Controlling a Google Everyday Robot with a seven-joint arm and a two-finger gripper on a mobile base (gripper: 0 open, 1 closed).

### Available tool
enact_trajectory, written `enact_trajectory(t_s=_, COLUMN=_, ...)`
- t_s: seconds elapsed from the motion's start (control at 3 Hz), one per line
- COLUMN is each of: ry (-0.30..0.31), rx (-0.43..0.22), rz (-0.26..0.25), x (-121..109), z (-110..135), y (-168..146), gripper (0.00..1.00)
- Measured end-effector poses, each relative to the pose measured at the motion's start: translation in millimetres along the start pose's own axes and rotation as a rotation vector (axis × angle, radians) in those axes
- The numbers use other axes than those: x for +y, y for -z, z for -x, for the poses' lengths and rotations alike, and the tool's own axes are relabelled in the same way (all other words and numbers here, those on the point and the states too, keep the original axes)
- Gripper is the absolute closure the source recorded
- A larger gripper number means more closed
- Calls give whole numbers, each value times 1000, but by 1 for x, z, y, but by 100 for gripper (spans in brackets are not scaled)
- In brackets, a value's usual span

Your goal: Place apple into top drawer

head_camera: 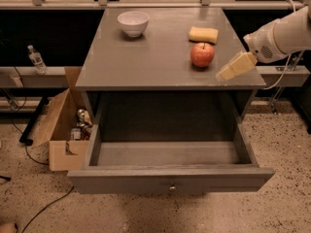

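The red apple (202, 55) stands on the grey cabinet top (160, 52), towards its right side, just in front of a yellow sponge (203, 34). The top drawer (167, 174) is pulled fully open below the cabinet top; its inside is bare and a small knob sits on its front panel. My gripper (227, 73) comes in from the right on a white arm, over the right front part of the cabinet top, a short way right of the apple and slightly nearer the front edge. It holds nothing.
A white bowl (133, 23) stands at the back left of the cabinet top. An open cardboard box (60, 130) with small items sits on the floor to the left. A water bottle (36, 59) stands on a ledge at far left. Cables lie on the floor.
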State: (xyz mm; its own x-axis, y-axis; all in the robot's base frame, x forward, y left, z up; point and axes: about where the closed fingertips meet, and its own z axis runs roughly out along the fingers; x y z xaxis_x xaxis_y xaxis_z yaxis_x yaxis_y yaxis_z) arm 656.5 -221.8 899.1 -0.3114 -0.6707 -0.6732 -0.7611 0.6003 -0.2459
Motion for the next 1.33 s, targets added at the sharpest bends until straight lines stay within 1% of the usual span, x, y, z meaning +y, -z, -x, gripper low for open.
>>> enact_trajectory(t_s=0.33, ry=-39, rx=-15, rz=1, x=-10, z=0, y=-16, gripper=0)
enact_trajectory(t_s=0.67, ry=-61, rx=-31, rz=1, x=-19, z=3, y=-33, gripper=0)
enact_trajectory(t_s=1.0, ry=-77, rx=-59, rz=2, x=-23, z=14, y=-56, gripper=0)
enact_trajectory(t_s=1.33, ry=-86, rx=-87, rz=9, x=-25, z=24, y=-72, gripper=0)
